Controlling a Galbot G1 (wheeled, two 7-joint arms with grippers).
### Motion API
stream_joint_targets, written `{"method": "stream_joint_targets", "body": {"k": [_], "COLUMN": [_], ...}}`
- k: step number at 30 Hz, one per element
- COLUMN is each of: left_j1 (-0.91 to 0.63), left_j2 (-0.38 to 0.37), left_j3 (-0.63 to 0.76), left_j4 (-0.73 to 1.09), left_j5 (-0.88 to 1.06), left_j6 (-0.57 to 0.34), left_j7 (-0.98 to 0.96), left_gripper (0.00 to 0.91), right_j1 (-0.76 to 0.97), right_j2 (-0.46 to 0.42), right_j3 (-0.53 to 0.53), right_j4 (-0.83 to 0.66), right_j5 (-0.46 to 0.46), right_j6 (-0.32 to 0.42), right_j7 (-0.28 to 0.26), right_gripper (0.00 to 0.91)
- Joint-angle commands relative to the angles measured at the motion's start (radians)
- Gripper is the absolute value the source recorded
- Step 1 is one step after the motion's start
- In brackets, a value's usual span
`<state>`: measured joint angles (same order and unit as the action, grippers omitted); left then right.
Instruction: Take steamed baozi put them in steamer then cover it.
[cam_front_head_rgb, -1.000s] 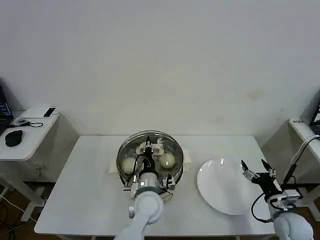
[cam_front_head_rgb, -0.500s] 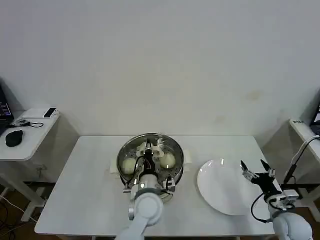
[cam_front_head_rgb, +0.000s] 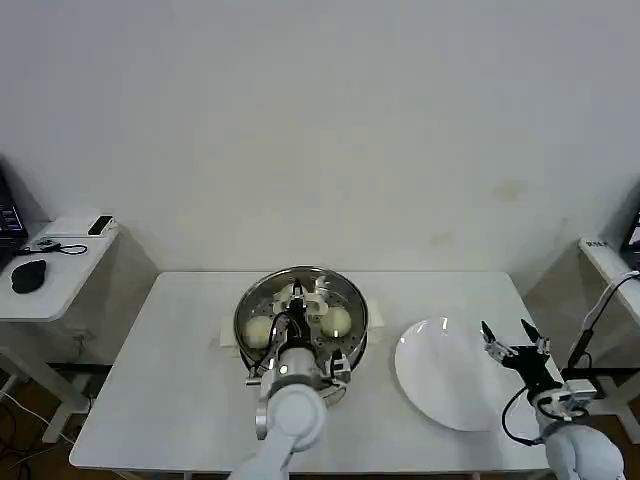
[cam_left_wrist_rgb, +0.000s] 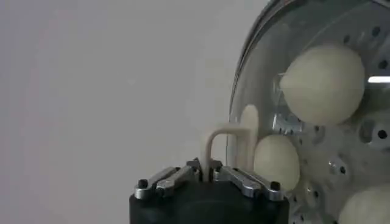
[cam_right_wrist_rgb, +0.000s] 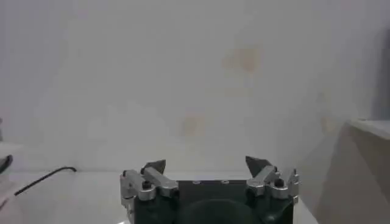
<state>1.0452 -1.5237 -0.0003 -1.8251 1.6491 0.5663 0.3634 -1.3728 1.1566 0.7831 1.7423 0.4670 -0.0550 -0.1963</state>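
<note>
While the head view looks down on the white table (cam_front_head_rgb: 180, 400), the wide round shiny stainless-steel steamer (cam_front_head_rgb: 300, 320) sits near the table's middle, toward the far edge, with cream-white round baozi (cam_front_head_rgb: 336, 321) on its perforated tray. The round clear glass cover (cam_front_head_rgb: 345, 340) with its metal rim lies over the pot, and the left gripper (cam_front_head_rgb: 296, 318) is above its centre, fingers closed narrowly on the pale handle. Bare tabletop lies to the left of the pot. A flat white plate (cam_front_head_rgb: 445, 375) sits to the right, apart from the steamer; the right gripper (cam_front_head_rgb: 512, 336) hangs spread wide over the plate's right rim, near the table's right edge.

From the left wrist view, the left gripper (cam_left_wrist_rgb: 206, 171) pinches the pale loop handle (cam_left_wrist_rgb: 226, 141), with the cover's rim (cam_left_wrist_rgb: 244, 67) and buns (cam_left_wrist_rgb: 323, 84) just beyond it.

From the right wrist view, the right gripper (cam_right_wrist_rgb: 207, 165) stands wide apart, holding nothing, facing a plain wall (cam_right_wrist_rgb: 183, 73).
</note>
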Motion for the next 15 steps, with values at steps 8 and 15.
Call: {"method": "stream_joint_targets", "body": {"k": [8, 15], "left_j1": [0.013, 0.018], "left_j2": [-0.003, 0.001], "left_j3": [0.003, 0.010], "left_j4": [-0.007, -0.026], "left_j5": [-0.020, -0.025], "left_j6": [-0.005, -0.013], "left_j7": [0.004, -0.007], "left_gripper": [0.040, 0.907], "right_j1": [0.002, 0.001], "right_j2": [-0.001, 0.002], "right_j3": [-0.002, -0.003], "right_j4": [-0.006, -0.006], "right_j5": [-0.002, -0.004], "right_j6": [0.002, 0.004], "right_j7": [-0.001, -0.001], "right_gripper": [0.907, 0.907]}}
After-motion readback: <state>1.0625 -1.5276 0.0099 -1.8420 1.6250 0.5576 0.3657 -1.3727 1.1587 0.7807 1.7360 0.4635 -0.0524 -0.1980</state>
